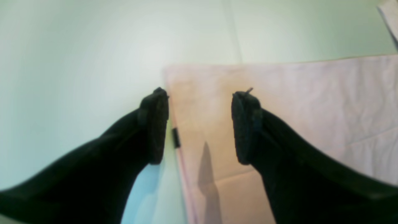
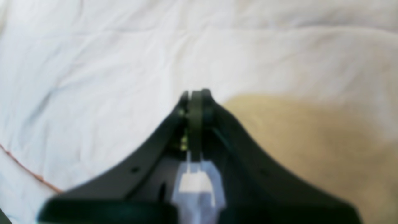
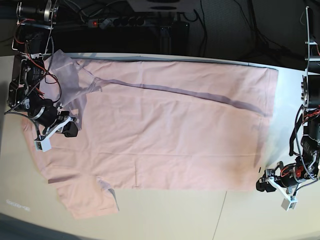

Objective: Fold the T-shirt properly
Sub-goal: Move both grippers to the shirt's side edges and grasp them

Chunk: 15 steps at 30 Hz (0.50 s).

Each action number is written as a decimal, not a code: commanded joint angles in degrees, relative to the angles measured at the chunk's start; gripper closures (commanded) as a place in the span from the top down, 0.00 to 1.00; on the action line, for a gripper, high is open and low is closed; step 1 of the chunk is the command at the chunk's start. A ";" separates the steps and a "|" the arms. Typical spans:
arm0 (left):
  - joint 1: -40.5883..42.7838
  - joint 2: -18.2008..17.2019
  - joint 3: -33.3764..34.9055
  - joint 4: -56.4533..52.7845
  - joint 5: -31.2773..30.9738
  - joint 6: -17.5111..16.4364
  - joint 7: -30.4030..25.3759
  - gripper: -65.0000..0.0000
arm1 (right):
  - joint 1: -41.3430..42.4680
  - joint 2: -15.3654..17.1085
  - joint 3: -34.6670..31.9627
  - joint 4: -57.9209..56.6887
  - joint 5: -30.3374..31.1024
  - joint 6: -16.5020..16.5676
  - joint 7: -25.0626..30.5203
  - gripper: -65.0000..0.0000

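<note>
The left claw (image 1: 200, 124) is about half open, with its two black fingers (image 1: 155, 124) set apart. One finger hangs over the bare surface (image 1: 77, 62) and the other hangs over the T-shirt (image 1: 279, 102), so the shirt's straight edge runs up between them. A small dark tab (image 1: 176, 137) sticks out from that edge, just beside the finger on the surface side. The claw is right at a corner of the shirt, and nothing is held in it. In the base view this left claw (image 3: 265, 184) sits low at the shirt's bottom corner, on the side away from the sleeves. The right claw (image 2: 196, 99) is closed tight, its fingers pressed together, and the cloth of the shirt (image 2: 108, 62) fills the view around it. I cannot tell if a bit of cloth is pinched between the fingers, because the picture is blurry. In the base view the right claw (image 3: 70, 127) hovers above the shirt near the sleeve end, between the two sleeves. The shirt (image 3: 175, 130) is pale pink and lies spread flat across most of the surface (image 3: 200, 215), with its plain side up. A long thin crease crosses its upper part. One sleeve points toward the top corner of the surface and the other pokes out at the bottom edge of the shirt.
</note>
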 commanded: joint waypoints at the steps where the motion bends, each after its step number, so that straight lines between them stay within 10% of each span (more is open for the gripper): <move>1: -2.27 -0.52 -0.31 -0.94 -0.74 1.53 -1.77 0.55 | 1.22 0.70 0.33 0.72 0.85 -0.07 0.98 0.00; 15: -1.03 2.60 -0.33 -9.05 -2.25 7.93 -2.05 0.55 | 1.20 0.72 0.35 0.74 2.23 -0.04 -0.61 0.00</move>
